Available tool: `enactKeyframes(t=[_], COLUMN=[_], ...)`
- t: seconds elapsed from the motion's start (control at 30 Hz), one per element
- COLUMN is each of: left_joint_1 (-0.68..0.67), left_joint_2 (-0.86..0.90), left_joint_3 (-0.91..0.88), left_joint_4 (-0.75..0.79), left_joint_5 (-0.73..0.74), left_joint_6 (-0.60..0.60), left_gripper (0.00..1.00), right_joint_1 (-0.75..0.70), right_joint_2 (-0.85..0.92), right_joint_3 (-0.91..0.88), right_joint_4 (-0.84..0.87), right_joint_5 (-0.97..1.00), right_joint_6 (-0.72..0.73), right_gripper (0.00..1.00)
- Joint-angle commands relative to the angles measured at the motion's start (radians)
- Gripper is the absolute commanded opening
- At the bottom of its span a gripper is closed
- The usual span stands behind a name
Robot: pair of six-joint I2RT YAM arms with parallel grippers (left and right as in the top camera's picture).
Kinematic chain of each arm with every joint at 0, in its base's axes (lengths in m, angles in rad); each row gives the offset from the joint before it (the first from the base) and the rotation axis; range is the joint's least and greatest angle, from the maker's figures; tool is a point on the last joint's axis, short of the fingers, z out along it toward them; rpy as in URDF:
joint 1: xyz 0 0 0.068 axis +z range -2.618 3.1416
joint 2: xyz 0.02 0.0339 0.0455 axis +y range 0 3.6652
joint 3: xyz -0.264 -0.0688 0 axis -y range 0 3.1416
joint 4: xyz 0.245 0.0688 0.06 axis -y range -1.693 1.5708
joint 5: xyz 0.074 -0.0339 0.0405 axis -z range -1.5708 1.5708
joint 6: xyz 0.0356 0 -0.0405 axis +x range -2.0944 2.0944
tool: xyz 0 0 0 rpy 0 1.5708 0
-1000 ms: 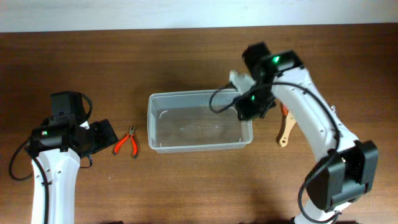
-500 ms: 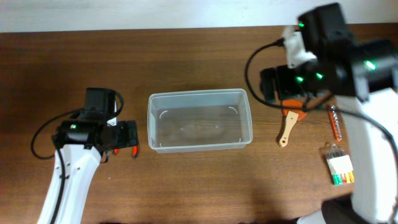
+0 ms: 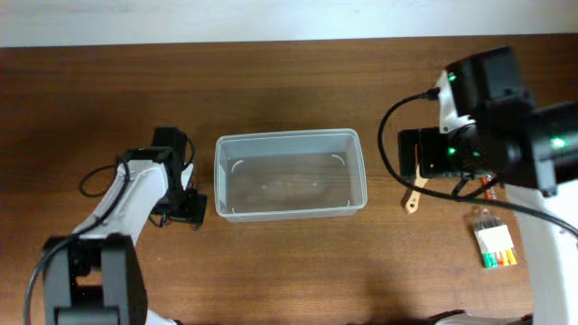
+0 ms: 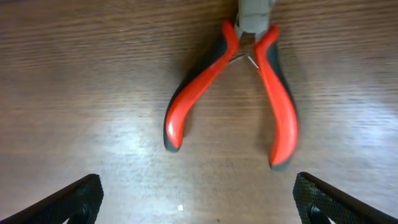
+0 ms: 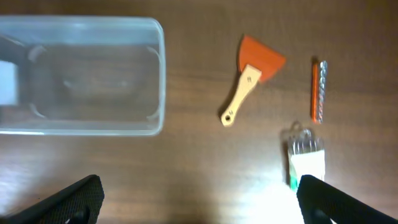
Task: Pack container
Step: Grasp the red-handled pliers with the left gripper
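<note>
The container (image 3: pixel 289 176) is a clear rectangular tub at the middle of the table; the right wrist view shows its right end (image 5: pixel 93 74) with a pale rectangular reflection (image 5: pixel 6 84) inside, cut off by the frame's left edge. My left gripper (image 3: pixel 185 206) hangs just left of the tub. In its wrist view it (image 4: pixel 199 205) stands open above red-handled pliers (image 4: pixel 249 87) lying flat on the wood. My right gripper (image 3: pixel 423 158) hovers high to the right of the tub. Its jaws (image 5: pixel 202 202) are open and hold nothing.
Right of the tub lie an orange scraper with a wooden handle (image 5: pixel 252 71), an orange-and-grey stick (image 5: pixel 318 90) and a clear pack of small items (image 5: pixel 306 155). In the overhead view the handle's end (image 3: pixel 413 202) and the pack (image 3: pixel 494 239) show.
My right arm swung from above the tub's right end out to the right and rose. My left arm moved right, to over the pliers.
</note>
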State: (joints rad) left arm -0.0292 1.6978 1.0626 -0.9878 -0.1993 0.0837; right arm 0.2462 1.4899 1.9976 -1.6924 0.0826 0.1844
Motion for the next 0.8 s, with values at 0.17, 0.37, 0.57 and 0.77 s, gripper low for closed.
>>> enactKeyframes(t=[0.17,0.37,0.57,0.77], left_joint_1=[0.055,0.085,0.084,0.084], left_joint_2=[0.048,0.062,0.128,0.183], left_joint_3=[-0.005,-0.005,-0.005,-0.005], left_joint_4=[0.075,0.141,0.177,0.176], left_joint_5=[-0.003,0.109,0.110,0.109], left_joint_6=[0.155,0.252,0.259,0.270], left_gripper=[0.99,0.98,0.98,0.89], right_joint_1=[-0.001,-0.001,-0.001,-0.001], right_joint_2=[0.003,0.003,0.003,0.003], right_joint_3=[-0.097,-0.096,-0.096,-0.096], right_joint_4=[-0.006,-0.006,-0.006,-0.006], right_joint_5=[0.072,0.072,0.073,0.085], right_joint_6=[0.011,0.010,0.004,0.004], right_gripper=[0.99,0.99,0.99,0.99])
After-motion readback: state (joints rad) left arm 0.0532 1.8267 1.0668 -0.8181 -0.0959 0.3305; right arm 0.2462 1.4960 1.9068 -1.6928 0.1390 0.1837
